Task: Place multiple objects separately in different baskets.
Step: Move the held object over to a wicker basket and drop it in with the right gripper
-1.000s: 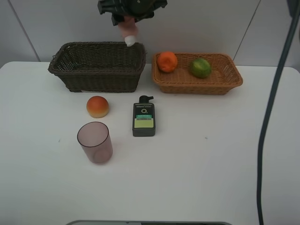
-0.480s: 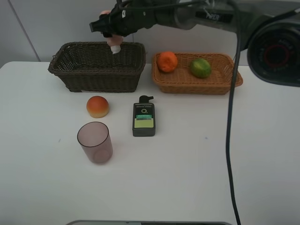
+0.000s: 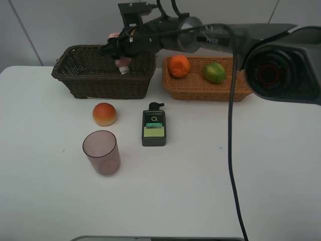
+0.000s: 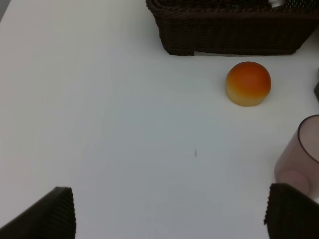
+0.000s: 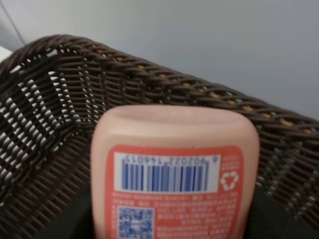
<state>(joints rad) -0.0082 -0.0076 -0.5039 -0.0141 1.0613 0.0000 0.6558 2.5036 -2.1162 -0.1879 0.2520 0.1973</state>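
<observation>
My right gripper (image 3: 122,50) reaches across the table and is shut on the pink tube (image 3: 122,62), which hangs white cap down inside the mouth of the dark brown basket (image 3: 103,83). In the right wrist view the tube (image 5: 174,169) fills the lower middle of the frame, with the basket's weave (image 5: 50,104) behind it. The orange (image 3: 179,66) and the green fruit (image 3: 214,72) lie in the light basket (image 3: 210,90). On the table are the peach-like fruit (image 3: 104,114), the mauve cup (image 3: 102,152) and the black bottle (image 3: 154,128). My left gripper (image 4: 172,204) hovers open over bare table, short of the fruit (image 4: 248,83) and the cup (image 4: 301,154).
The two baskets stand side by side along the table's far edge, against a grey wall. A dark cable (image 3: 231,150) hangs down from the right arm across the right half of the table. White tabletop (image 3: 225,191) stretches to the front and right.
The right gripper has carried the pink tube left and down, from above the dark basket's right end into its mouth. The left gripper and the other objects have not moved.
</observation>
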